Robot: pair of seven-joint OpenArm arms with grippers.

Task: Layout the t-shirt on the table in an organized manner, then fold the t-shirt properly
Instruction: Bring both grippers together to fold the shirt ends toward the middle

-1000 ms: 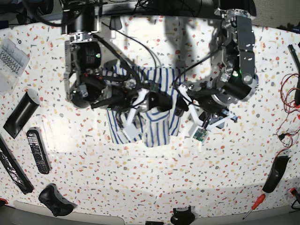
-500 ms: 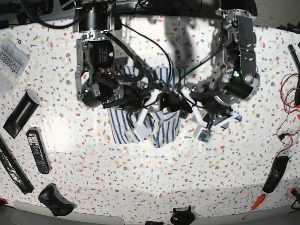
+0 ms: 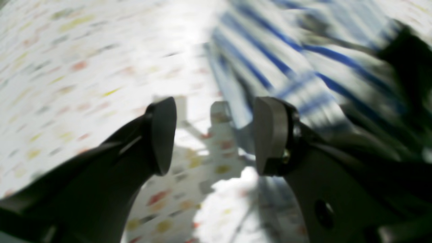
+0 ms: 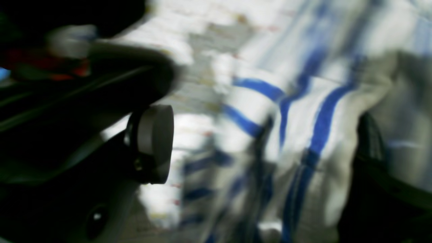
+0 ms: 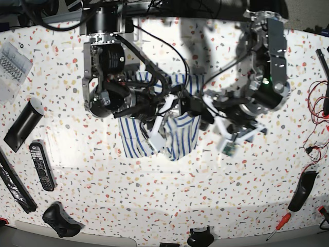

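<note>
Looking down from the base view, we saw the t-shirt (image 5: 175,136) bunched in a crumpled heap near the centre of the speckled surface (image 5: 169,206), a little toward 12 o'clock, with both arms crowding over it. Its blue stripes ran roughly from 12 to 6 o'clock, and its lower edge hung in two uneven lobes.

The right end effector (image 5: 157,135) came in from 9 o'clock and sat over the left lobe of the cloth. In the right wrist view, badly blurred, we saw one round pad (image 4: 153,143) on the left and only a dark shape at the far right edge, with striped fabric (image 4: 303,135) filling the wide gap between them. The jaws stood far apart; we could not tell whether any cloth was pinched.

The left end effector (image 5: 229,135) reached in from 3 o'clock and lay just beside the shirt's right edge. In the left wrist view we saw its two fingers (image 3: 270,135) spread well apart, bare terrazzo showing between them, and the shirt's edge (image 3: 303,67) lying just beyond the right finger toward 1 o'clock. Nothing sat between those fingers.

Around the rim of the surface we noted a remote control (image 5: 41,165) at 9 o'clock, a game controller (image 5: 60,220) at 7 o'clock, a clear parts box (image 5: 13,66) at 10 o'clock, a red-handled screwdriver (image 5: 280,224) at 5 o'clock and red wires (image 5: 316,95) at 3 o'clock.
</note>
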